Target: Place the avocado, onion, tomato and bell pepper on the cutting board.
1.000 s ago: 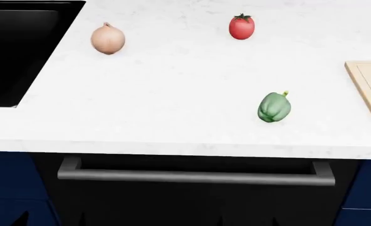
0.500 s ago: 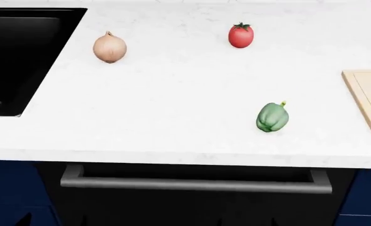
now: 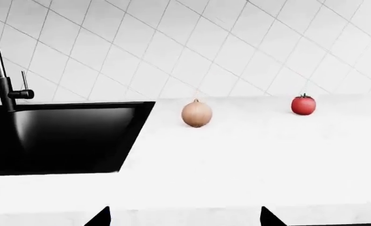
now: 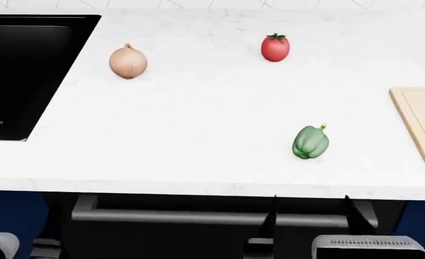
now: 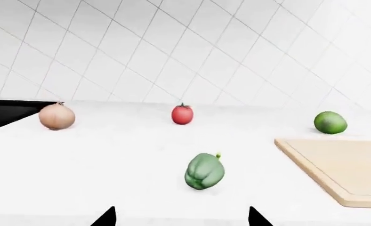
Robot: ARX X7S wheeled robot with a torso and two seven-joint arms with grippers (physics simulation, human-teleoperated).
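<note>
The bell pepper (image 5: 204,171) lies on the counter (image 4: 198,118) straight ahead of the right tool (image 5: 180,217), whose two tips stand apart and empty, so I judge this arm nearer to it than the left tool (image 3: 184,217), also spread and empty.

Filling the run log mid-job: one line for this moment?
stage: pre-grasp | cutting board: bare where visible | counter: onion, tomato, bell pepper, avocado | tools: both open, holding nothing

The onion (image 4: 128,62), tomato (image 4: 275,47), bell pepper (image 4: 311,142) and avocado (image 5: 330,122) lie apart, off the bare cutting board (image 4: 423,125).
</note>
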